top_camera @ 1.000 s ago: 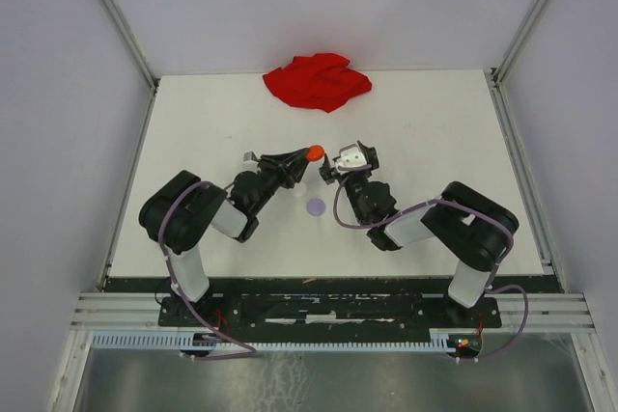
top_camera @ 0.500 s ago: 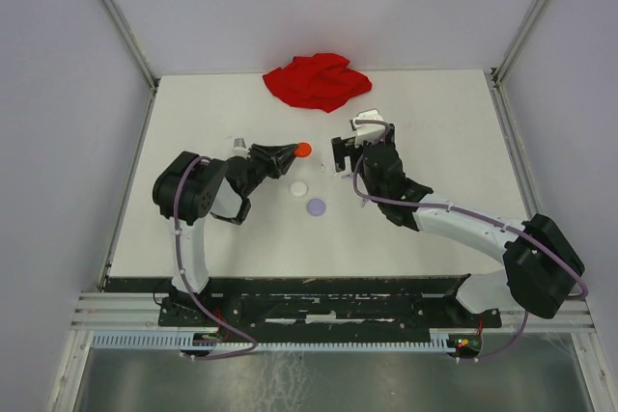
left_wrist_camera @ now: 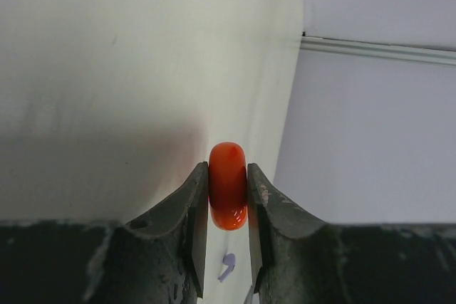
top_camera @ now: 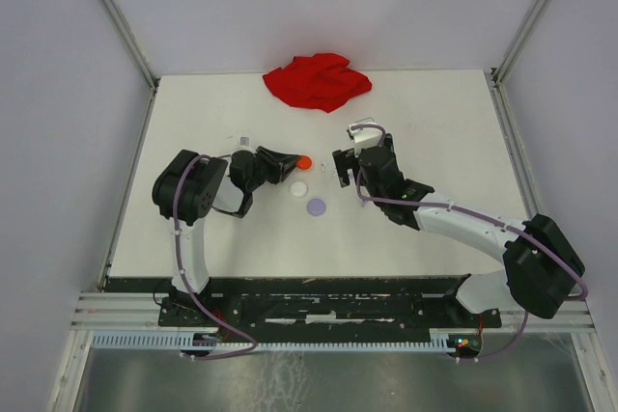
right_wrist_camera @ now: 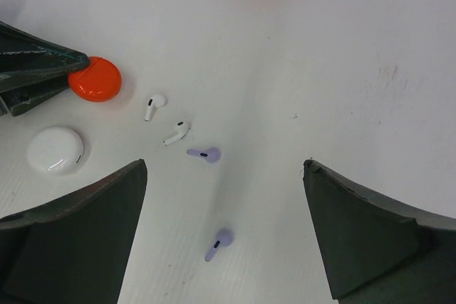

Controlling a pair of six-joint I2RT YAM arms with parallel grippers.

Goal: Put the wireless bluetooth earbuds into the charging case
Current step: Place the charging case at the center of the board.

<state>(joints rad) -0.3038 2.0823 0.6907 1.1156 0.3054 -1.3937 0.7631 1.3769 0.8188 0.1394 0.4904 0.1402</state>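
Note:
My left gripper (left_wrist_camera: 228,176) is shut on a round orange-red charging case (left_wrist_camera: 228,185), gripped edge-on by its flat faces; it also shows in the top view (top_camera: 303,160) and the right wrist view (right_wrist_camera: 95,78). My right gripper (right_wrist_camera: 224,169) is open and empty above the table, right of the case in the top view (top_camera: 341,165). Two white earbuds (right_wrist_camera: 153,105) (right_wrist_camera: 177,133) and two lavender earbuds (right_wrist_camera: 205,154) (right_wrist_camera: 219,243) lie loose on the table between its fingers. One lavender earbud (left_wrist_camera: 227,267) shows under the left jaws. Red earbuds are not in view.
A white round case (top_camera: 298,188) and a lavender round case (top_camera: 316,206) lie on the white table just near of the grippers. A crumpled red cloth (top_camera: 317,80) lies at the table's far edge. Grey walls stand on both sides.
My right arm unfolded and reached out, then its gripper came back a little and to the right. My left gripper shifted left and slightly nearer with the orange-red case still in it.

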